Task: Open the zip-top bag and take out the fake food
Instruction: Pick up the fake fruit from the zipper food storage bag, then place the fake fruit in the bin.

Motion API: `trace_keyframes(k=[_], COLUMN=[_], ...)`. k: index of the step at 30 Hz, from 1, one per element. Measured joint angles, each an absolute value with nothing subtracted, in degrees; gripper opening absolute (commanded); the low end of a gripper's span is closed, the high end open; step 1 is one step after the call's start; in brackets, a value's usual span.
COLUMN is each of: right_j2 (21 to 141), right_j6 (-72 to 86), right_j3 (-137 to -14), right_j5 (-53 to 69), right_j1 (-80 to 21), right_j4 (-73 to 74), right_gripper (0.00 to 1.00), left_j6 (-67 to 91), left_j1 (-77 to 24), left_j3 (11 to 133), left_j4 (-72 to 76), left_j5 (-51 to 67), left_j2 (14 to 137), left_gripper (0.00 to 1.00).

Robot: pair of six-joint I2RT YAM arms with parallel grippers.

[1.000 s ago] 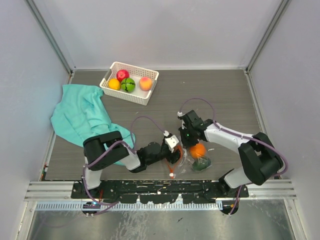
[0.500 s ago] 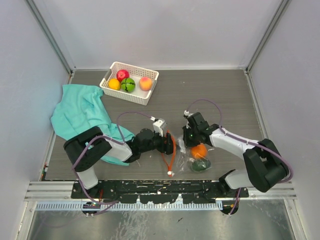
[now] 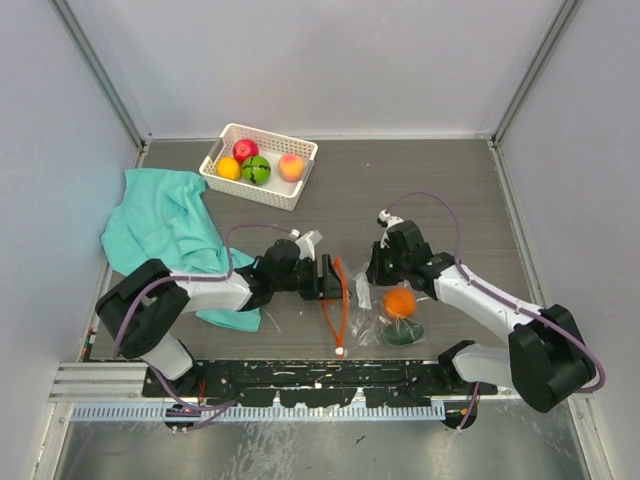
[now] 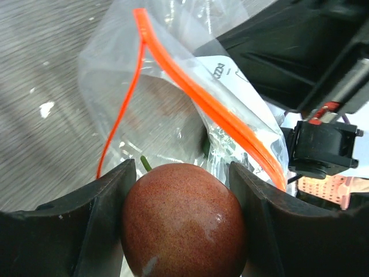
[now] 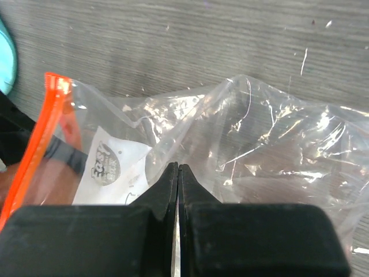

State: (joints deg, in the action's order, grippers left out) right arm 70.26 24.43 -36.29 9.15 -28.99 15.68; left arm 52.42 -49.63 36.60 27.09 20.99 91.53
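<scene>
Left pincer (image 4: 181, 171) was clenched on a brown fruit (image 4: 183, 225), one finger on each flank, and the fruit filled the gap. Straight ahead of its tips lay the open mouth of the zip-top bag (image 4: 173, 109). The orange zipper strip (image 4: 214, 113) ran crosswise to the pincer's line of reach, so the mouth faced you square-on. My read is that the brown fruit was out of the mouth or right at its lip; the wrist view didn't settle which.

Beyond the mouth, deeper in the bag, the overhead showed an orange fruit (image 3: 399, 301) and beside it a dark green fruit (image 3: 404, 331). Both were under plastic.

Right pincer (image 5: 177, 168) was clamped tight on a fold of the bag's clear film, pinning it from the side opposite the left pincer. The white label lay just off its left finger. It was nearer the two bagged fruits, but it was busy anchoring the bag.

The white basket (image 3: 250, 190) sat well behind the left pincer's wrist, across the table (image 3: 440, 190), with four fruits in it. A teal cloth (image 3: 160, 225) lay alongside that arm.

So the relation that mattered: bag ahead, basket behind. You'd need to pull back along the same line, crosswise to the zipper, before swinging away.
</scene>
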Motion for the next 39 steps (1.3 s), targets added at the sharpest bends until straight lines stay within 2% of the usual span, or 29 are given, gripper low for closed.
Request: trace_keyframes(k=[11, 16, 23, 28, 33, 39], right_j2=[64.5, 62.8, 59.8, 59.0, 57.9, 57.0], right_j6=[24.7, 24.8, 24.8, 24.8, 24.8, 24.8], right_j3=[-35.0, -34.3, -33.5, -33.4, -33.0, -32.8], right_j5=[10.8, 11.9, 14.2, 15.9, 16.8, 17.7], right_j1=[-27.6, -27.4, -27.2, -27.1, -27.1, -27.1], right_j4=[13.2, 11.9, 9.6, 8.1, 7.4, 6.8], right_gripper=[0.02, 0.03, 0.04, 0.05, 0.06, 0.07], left_j6=[52.8, 45.1, 31.9, 26.0, 21.2, 15.5], left_j1=[-41.0, -38.4, -38.1, -38.1, -38.1, -38.1], left_j3=[41.7, 48.4, 61.6, 67.8, 74.1, 78.5], left_j4=[5.0, -10.1, -34.2, -44.8, -52.1, -55.2], left_j5=[28.6, 29.2, 17.0, 7.5, -3.3, -15.0], left_j2=[85.5, 84.7, 84.7, 85.1, 87.0, 89.8], left_gripper=[0.31, 0.32, 0.31, 0.31, 0.26, 0.26])
